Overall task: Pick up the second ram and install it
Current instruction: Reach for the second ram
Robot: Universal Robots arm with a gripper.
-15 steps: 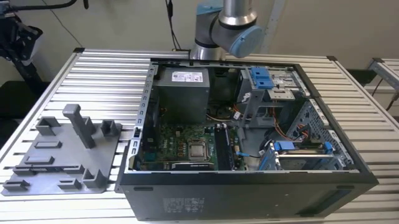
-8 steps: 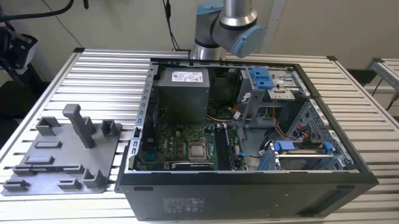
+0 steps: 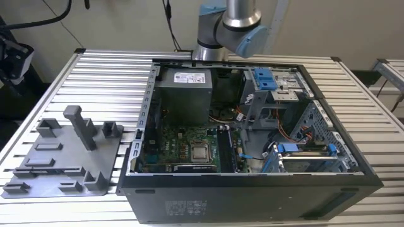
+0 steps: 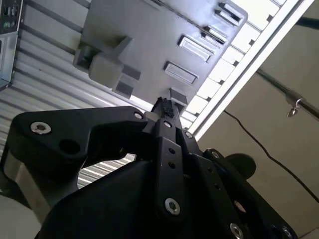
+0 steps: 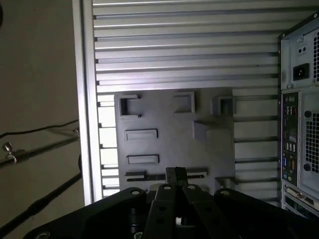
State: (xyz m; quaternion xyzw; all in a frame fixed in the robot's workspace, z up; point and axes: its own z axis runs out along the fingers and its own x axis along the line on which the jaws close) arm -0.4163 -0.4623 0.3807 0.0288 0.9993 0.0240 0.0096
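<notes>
In both wrist views my gripper (image 5: 175, 173) (image 4: 164, 107) hangs well above the grey fixture plate (image 5: 174, 134) (image 4: 144, 35), with its black fingers pressed together and nothing showing between them. Its tips sit over the plate's long narrow slot (image 5: 144, 175), where a thin dark strip lies. I cannot tell whether that strip is the second ram. In the exterior view the plate (image 3: 60, 161) lies on the slatted table at the exterior view's left, with a tall post (image 3: 81, 125) standing on it. The arm (image 3: 230, 23) rises behind the computer case.
An open computer case (image 3: 252, 189) lies on the table, showing the motherboard (image 3: 183, 151), processor socket (image 3: 200, 152), power supply (image 3: 183, 94) and blue drive brackets (image 3: 265, 78). Its rear panel (image 5: 299, 129) borders the plate. The table edge rail (image 5: 87, 99) runs past the plate.
</notes>
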